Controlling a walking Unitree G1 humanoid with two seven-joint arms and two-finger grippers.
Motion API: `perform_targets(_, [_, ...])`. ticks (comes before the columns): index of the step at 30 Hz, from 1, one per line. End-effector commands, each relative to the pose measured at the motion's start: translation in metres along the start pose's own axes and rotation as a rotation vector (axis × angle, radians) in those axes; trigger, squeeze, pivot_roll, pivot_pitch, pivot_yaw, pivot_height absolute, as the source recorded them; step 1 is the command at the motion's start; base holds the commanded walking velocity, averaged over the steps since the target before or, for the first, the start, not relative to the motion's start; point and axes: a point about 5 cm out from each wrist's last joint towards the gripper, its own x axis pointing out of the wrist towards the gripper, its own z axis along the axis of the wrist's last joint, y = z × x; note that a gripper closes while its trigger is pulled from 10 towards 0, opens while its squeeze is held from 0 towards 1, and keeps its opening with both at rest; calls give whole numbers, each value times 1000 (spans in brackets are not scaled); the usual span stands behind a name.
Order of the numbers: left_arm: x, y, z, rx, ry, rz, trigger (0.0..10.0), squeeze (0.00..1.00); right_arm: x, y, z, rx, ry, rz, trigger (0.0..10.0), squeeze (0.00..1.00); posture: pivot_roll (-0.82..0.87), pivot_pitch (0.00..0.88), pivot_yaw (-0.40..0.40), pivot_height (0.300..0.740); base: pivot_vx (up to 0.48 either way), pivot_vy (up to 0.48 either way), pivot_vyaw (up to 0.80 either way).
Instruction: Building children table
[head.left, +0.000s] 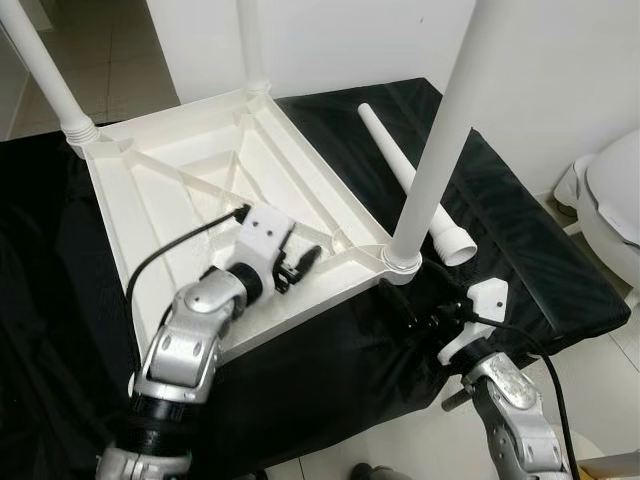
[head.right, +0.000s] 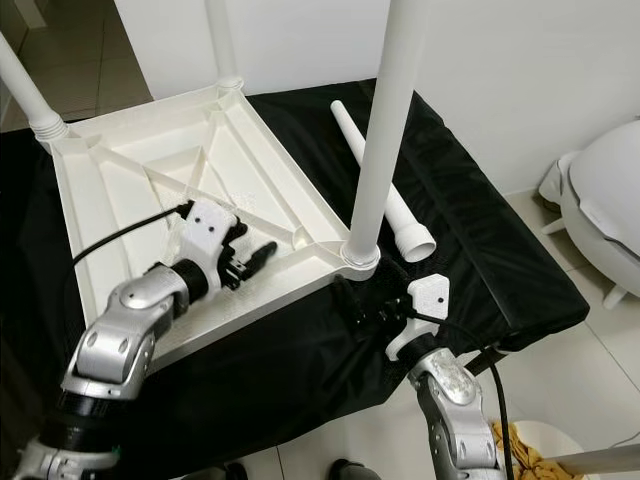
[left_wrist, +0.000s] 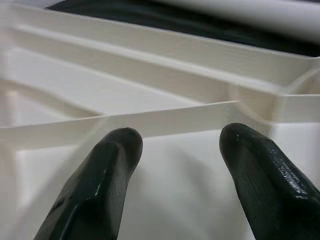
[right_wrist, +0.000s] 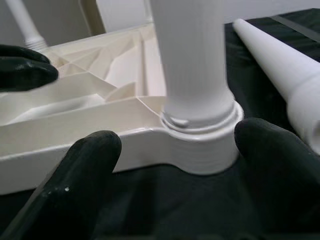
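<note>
So the white tabletop (head.left: 215, 195) is lying upside down on a black-covered surface (head.left: 520, 240), ribs facing up, which makes sense since that's the only way to get at the corner sockets. Three legs are standing in their corners already, and the near one (head.left: 440, 140) rises right in front of the right gripper (head.left: 425, 322). That gripper sits low at the edge of the cloth with its fingers spread apart on either side of the leg's threaded collar (right_wrist: 202, 142), not squeezing anything, so my guess is it's lined up to grab or twist the leg base. The left gripper (head.left: 300, 265) is over the underside of the tabletop, fingers parted and holding nothing, tips hovering just short of a diagonal rib (left_wrist: 150, 122). Probably there to steady the top so it doesn't slide on the cloth. The fourth leg (head.left: 415, 180) is loose, lying on the cloth just beyond the right gripper, past the standing leg, wide end toward the robot. Corner nearest the left arm looks like the one still waiting for it.
</note>
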Motion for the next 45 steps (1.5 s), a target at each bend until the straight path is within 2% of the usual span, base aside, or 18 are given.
perform_targets(1, [-2,17,-8,-12,54,277,10000,0,-2,2,0,6,5,-1,10000,0,-73,142,43,740,0,0,0])
perform_targets(3, [-2,20,-8,-20,61,296,10000,0,-2,2,0,7,6,-4,10000,0,-73,142,43,740,0,0,0])
perform_targets(4, [-3,23,-9,8,79,330,10000,0,-2,2,0,7,6,-4,10000,0,-73,141,43,740,0,0,0])
perform_targets(8, [-5,29,-12,18,108,373,10000,0,-2,3,0,7,5,-2,10000,0,-72,142,39,740,0,0,0])
perform_targets(11, [-12,46,-20,56,198,484,10000,0,-2,4,2,8,4,4,10000,0,-70,142,36,740,0,0,0])
perform_targets(13, [-17,54,-23,49,230,540,10000,0,-1,5,3,9,3,9,10000,0,-68,144,35,740,0,0,0])
perform_targets(22, [-20,58,-26,75,250,569,10000,0,-1,5,3,6,6,15,10000,0,-67,143,36,740,0,0,0])
perform_targets(25, [-27,69,-28,80,292,639,10000,0,-2,5,4,5,8,14,10000,0,-66,142,39,740,0,0,0])
perform_targets(30, [-31,74,-26,97,315,675,10000,0,-3,5,3,7,11,12,10000,0,-65,141,40,740,0,0,0])
perform_targets(33, [-36,79,-22,89,290,725,10000,0,-4,5,2,8,17,10,10000,0,-66,140,41,740,0,0,0])
perform_targets(41, [-43,78,-26,74,355,721,10000,0,-3,6,2,14,20,2,10000,0,-59,137,39,740,0,0,0])
perform_targets(45, [-41,70,-33,60,421,654,10000,0,0,3,3,9,18,4,10000,0,-57,139,37,740,0,0,0])
